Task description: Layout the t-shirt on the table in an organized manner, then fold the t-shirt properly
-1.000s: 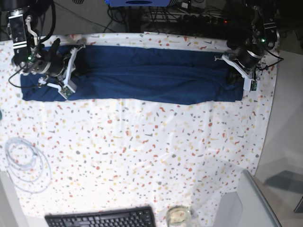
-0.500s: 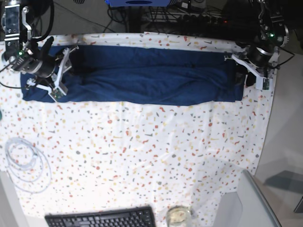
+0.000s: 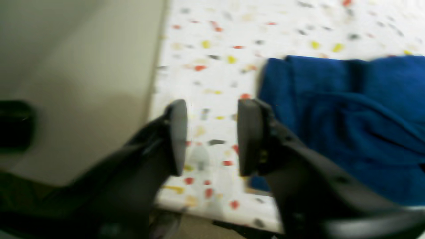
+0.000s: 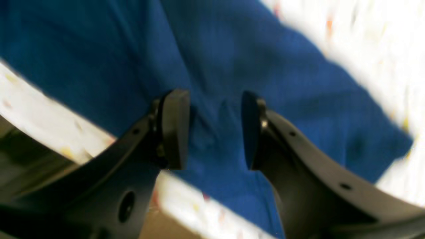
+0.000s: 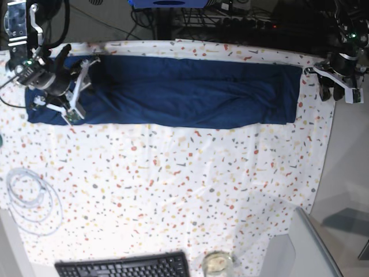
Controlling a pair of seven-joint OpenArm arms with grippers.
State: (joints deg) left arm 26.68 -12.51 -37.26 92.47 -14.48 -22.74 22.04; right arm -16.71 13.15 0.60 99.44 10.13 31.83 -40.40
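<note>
The navy t-shirt [image 5: 184, 92] lies as a long folded band across the far part of the table [image 5: 173, 184]. My right gripper [image 5: 74, 95] hovers over the shirt's left end. In the right wrist view it [image 4: 212, 129] is open, with blue t-shirt [image 4: 232, 49] fabric behind the gap and nothing pinched. My left gripper [image 5: 337, 86] is beyond the shirt's right end, at the table's right edge. In the left wrist view it [image 3: 212, 139] is open over the speckled table [image 3: 215, 66], and the t-shirt [image 3: 348, 126] lies just beside its right finger.
A coil of white cable [image 5: 29, 199] lies at the left. A black keyboard [image 5: 124, 266] and a small glass [image 5: 217, 262] sit at the near edge. A grey object [image 5: 305, 248] stands at the near right corner. Cables and gear crowd the space behind the table.
My left gripper has let go of the shirt's right end and moved right, off the fabric to the table's edge. My right gripper has opened and shifted slightly left over the left end.
</note>
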